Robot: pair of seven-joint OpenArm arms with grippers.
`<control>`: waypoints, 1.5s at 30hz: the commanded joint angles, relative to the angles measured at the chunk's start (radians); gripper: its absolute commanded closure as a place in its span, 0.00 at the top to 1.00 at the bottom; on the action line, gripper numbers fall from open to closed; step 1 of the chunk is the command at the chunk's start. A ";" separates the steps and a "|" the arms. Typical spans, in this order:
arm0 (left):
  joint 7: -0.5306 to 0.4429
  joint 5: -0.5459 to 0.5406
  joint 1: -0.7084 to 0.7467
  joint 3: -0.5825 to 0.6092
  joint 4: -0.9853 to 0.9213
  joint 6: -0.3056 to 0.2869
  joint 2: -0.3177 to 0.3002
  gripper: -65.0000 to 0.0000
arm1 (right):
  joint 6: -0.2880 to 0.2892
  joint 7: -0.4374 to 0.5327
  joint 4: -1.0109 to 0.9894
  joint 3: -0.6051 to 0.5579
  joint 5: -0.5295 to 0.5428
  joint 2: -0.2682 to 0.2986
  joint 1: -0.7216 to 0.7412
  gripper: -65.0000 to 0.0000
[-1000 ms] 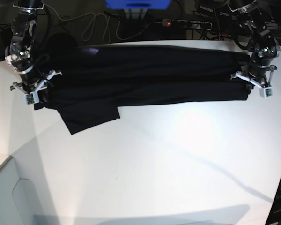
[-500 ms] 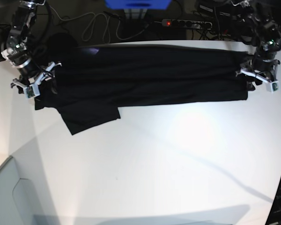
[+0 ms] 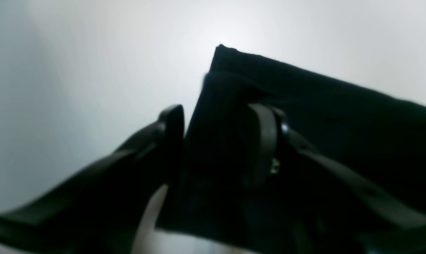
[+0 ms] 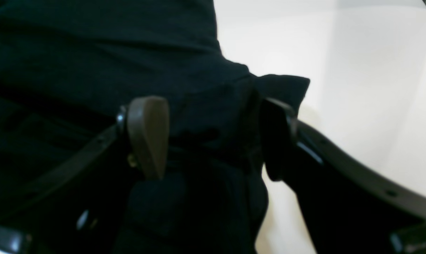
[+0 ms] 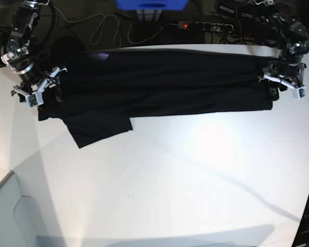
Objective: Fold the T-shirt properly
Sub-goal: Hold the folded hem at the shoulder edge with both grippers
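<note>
The black T-shirt [image 5: 165, 82] lies as a long folded band across the far side of the white table [image 5: 170, 185], with one sleeve [image 5: 100, 128] sticking out toward the front at the left. On the right end of the band, my left gripper [image 5: 284, 85] hovers open. In the left wrist view its fingers [image 3: 172, 120] stand apart over the shirt's corner [image 3: 340, 116]. My right gripper [image 5: 38, 92] is open at the band's left end. The right wrist view shows that gripper [image 4: 213, 137] spread wide above bunched black cloth [image 4: 93, 42], gripping nothing.
A power strip [image 5: 206, 24] with a red light, loose cables [image 5: 100, 25] and a blue object [image 5: 150, 4] sit behind the table's far edge. A grey surface [image 5: 5, 216] adjoins the table at the near left.
Both grippers have opened and let go of the shirt's ends, then drawn slightly up and back. The shirt has stayed in place.
</note>
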 commanded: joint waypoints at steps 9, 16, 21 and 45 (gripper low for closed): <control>-0.020 -0.118 0.004 -0.015 0.015 0.005 -0.019 0.56 | 0.023 0.025 0.019 0.006 0.012 0.014 0.007 0.60; -0.016 -0.094 -0.048 -0.015 0.009 0.013 -0.020 0.56 | 0.023 0.025 0.019 0.006 0.012 0.014 0.010 0.60; -0.016 0.030 -0.109 -0.008 0.007 0.013 -0.011 0.56 | 0.023 0.025 0.019 0.006 0.012 0.015 0.007 0.60; -0.023 0.064 -0.162 0.057 -0.130 0.003 -0.017 0.56 | 0.022 0.025 0.019 0.006 0.011 0.015 0.013 0.60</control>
